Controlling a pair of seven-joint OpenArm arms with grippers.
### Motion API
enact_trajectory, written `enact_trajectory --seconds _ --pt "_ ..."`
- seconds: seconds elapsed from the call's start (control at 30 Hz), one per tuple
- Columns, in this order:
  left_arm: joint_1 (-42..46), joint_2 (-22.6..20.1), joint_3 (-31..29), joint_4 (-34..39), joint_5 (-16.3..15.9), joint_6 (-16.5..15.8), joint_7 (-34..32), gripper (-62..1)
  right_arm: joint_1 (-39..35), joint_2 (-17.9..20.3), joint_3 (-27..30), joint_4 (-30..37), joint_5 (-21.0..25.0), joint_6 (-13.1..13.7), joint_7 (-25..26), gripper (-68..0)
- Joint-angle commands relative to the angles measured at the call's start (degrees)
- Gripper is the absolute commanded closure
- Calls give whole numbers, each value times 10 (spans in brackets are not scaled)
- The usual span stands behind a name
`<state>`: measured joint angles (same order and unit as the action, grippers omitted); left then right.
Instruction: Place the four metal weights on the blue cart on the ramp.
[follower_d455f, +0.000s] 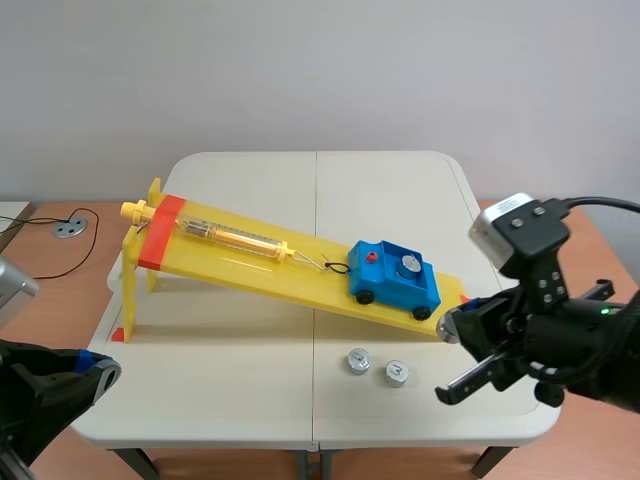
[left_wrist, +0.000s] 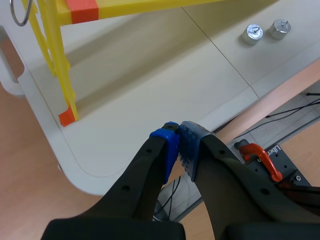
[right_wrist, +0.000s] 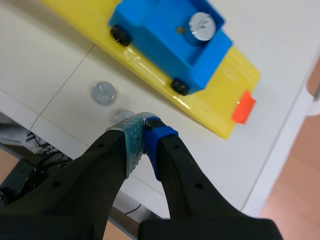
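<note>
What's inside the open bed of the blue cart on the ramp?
One round metal weight sits in the blue cart's bed. Beside it is a small dark speck, too small to identify. The floor beneath the weight is covered.

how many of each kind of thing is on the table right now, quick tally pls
ramp: 1
cart: 1
spring scale: 1
metal weights: 3 (one in the cart, two on the table)
total: 6
A fourth weight is not in plain sight.
</note>
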<state>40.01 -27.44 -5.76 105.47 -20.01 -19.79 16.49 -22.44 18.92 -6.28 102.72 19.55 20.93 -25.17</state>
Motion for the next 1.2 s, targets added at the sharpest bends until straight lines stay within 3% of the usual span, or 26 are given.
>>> enact_trajectory --seconds 0.0,0.23,0.33,0.63,1.17 --pt "-2 7 -11 42 -42 -14 -46 -31 5 25 50 70 86 14 43 -6" --pt "-2 7 -11 42 -42 -14 -46 -31 -17 24 156 102 208 32 11 -6" --pt "-2 7 -11 42 -42 -14 -46 -31 -13 14 186 102 241 42 17 -6" --pt "-2 7 -11 42 -42 -14 -46 -31 56 -66 181 76 248 44 19 -6" --pt "-2 7 -11 42 -42 -14 -46 -31 202 -152 161 -91 246 48 25 -6"
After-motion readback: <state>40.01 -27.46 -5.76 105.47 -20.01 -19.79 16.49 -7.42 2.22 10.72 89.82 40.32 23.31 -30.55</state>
